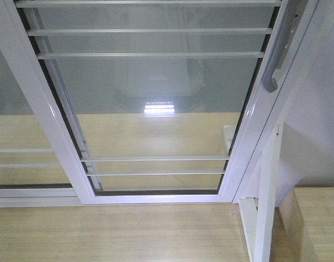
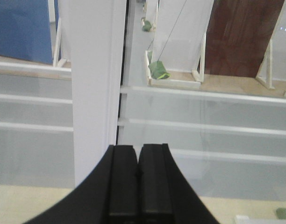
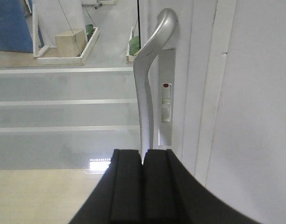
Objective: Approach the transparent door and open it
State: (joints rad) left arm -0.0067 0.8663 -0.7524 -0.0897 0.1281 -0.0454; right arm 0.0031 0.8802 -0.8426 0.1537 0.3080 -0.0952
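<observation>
One door handle (image 3: 144,93) beyond right tool (image 3: 143,156)

You see the grey handle (image 1: 278,54) cut off by the front view's top edge. In the right wrist view, the right gripper (image 3: 143,155) hides its lower end.

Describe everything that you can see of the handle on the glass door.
The handle is a long, curved bar of smooth grey metal, standing upright on the white side rail of the glass door. Its top end bends into the rail; a small latch with a red dot sits beside it. Nothing grips it: the right gripper is shut and empty, pointing at its lower part.
</observation>
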